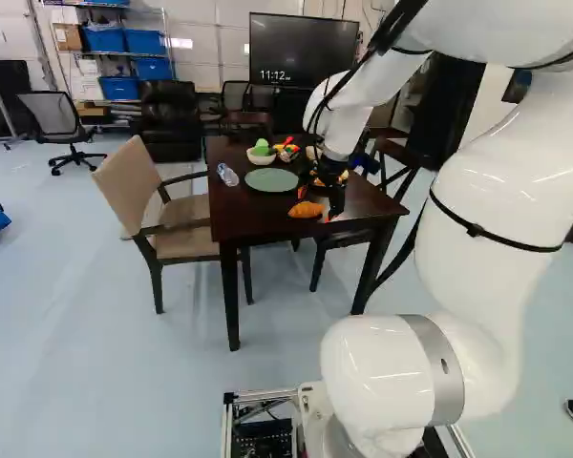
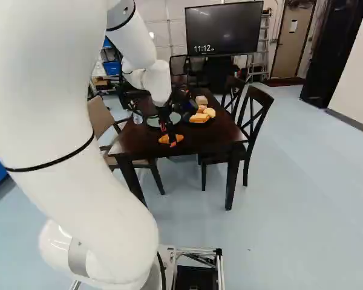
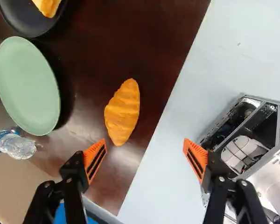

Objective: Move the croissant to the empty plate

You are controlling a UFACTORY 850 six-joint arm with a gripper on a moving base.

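I can read one thing from here: the time 11:12, in pale digits (image 1: 275,75) low on the dark screen of the television (image 1: 304,48), towards its left side. My right base view gives me the same 11:12. Tiny letters follow the digits, too small for me to make out. On the clear plastic bottle (image 3: 19,146) lying on the table (image 3: 116,32) I see a blue-and-white label (image 3: 0,137), but I can't read its print. The pale paper (image 2: 293,26) on the door (image 2: 288,45) is too small to read.
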